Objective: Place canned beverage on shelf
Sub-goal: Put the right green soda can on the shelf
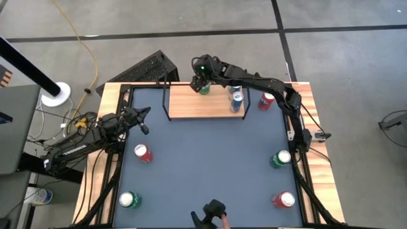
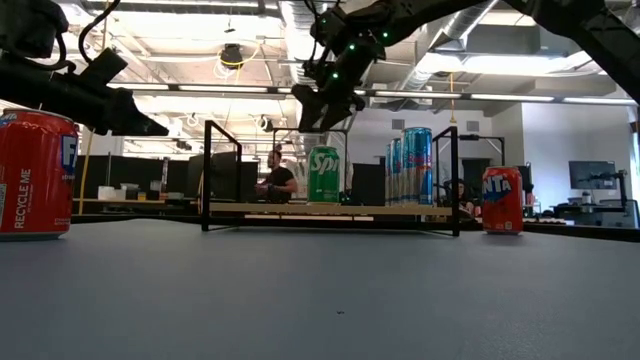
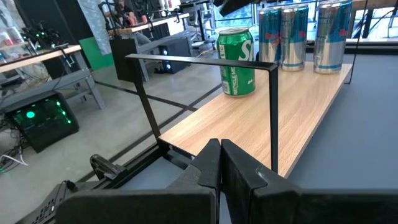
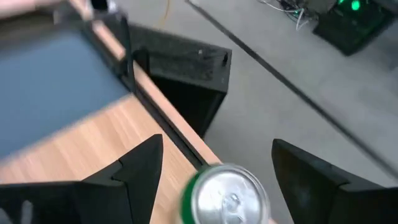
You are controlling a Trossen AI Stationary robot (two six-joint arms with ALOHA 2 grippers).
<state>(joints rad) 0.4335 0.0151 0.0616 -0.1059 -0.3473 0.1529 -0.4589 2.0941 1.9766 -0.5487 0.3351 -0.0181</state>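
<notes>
Overhead, right claw (image 2: 326,112) spread above green can (image 2: 324,175) on shelf (image 1: 197,103), left claw (image 1: 144,120) pressed together.

Nine cans in all. On the one shelf (image 1: 191,105): one green can (image 1: 204,88) and three tall blue cans (image 3: 292,34). Off the shelf, on the counter (image 1: 210,159): two green cans (image 1: 280,159) and three red cans (image 1: 142,152).
</notes>
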